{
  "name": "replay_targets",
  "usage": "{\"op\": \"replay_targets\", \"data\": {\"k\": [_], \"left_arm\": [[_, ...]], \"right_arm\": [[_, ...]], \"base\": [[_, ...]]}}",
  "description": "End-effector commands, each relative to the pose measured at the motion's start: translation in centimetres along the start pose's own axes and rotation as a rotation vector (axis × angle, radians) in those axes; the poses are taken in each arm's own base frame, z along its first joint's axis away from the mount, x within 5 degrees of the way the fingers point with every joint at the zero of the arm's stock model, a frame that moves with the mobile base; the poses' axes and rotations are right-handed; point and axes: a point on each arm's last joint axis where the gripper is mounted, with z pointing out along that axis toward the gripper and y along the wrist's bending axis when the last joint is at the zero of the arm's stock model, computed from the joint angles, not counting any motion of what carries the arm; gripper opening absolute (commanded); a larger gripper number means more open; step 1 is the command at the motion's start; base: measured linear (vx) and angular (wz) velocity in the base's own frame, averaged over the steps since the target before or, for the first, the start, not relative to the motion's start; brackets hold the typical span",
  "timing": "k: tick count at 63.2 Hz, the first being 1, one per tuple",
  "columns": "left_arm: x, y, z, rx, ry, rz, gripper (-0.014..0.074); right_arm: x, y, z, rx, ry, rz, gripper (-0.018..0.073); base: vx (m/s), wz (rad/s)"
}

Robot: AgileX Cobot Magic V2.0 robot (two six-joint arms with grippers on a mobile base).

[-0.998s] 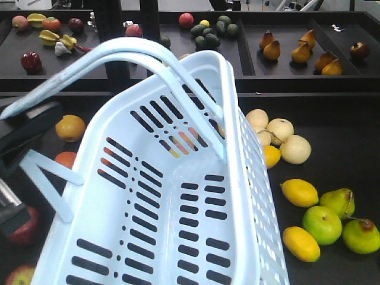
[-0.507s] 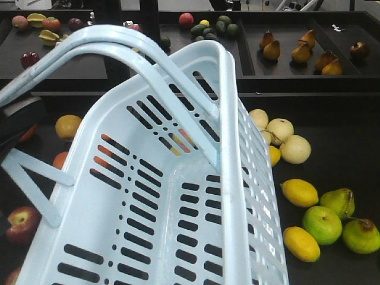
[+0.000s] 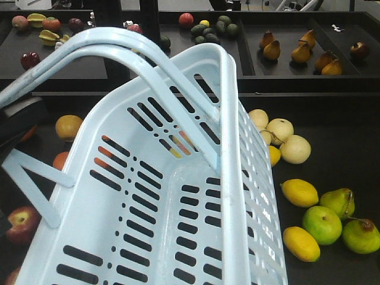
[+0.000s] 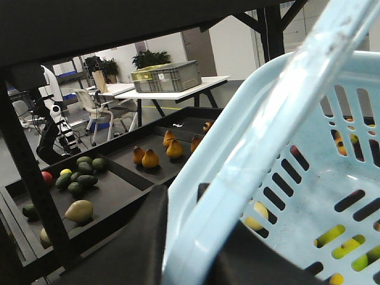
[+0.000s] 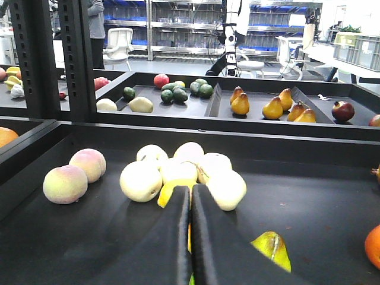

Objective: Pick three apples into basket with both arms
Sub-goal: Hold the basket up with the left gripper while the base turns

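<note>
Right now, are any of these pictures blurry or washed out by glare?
Front view: evenly lit, the basket and lemons sharp. Left wrist view: the basket handle, close to the lens, is soft with a bright sheen. Right wrist view: the right gripper is dark and soft up close; the top right corner is overexposed.

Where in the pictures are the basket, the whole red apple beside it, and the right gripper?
basket [image 3: 231,196]: front view, on its right rim.
red apple [image 3: 22,224]: front view, middle of its skin.
right gripper [image 5: 190,193]: right wrist view, between its closed fingertips.
</note>
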Motion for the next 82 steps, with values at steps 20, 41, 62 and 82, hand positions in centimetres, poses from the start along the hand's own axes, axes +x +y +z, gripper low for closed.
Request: {"op": "replay_targets", "data": {"k": [20,41,62,82], "left_arm": [[-0.98,0.36,-0.16,-0.032,-0.027,0.001,-0.0006],[-0.98,0.36,-0.16,-0.032,-0.027,0.001,-0.0006],[-0.98,0.36,-0.16,-0.032,-0.027,0.001,-0.0006],[-0.98,0.36,-0.16,-0.032,-0.027,0.001,-0.0006]], "right_arm": [[-0.25,0.02,-0.04,0.003,-0.069,-0.016,-0.0008],[-0.25,0.02,-0.04,0.003,-0.069,-0.016,-0.0008],[-0.25,0.02,-0.04,0.003,-0.069,-0.016,-0.0008],[-0.25,0.02,-0.04,0.003,-0.069,-0.016,-0.0008]], "base": [[0.0,0.0],[0.0,0.02],[-0.04,0.12],[-0.11,0.23]]}}
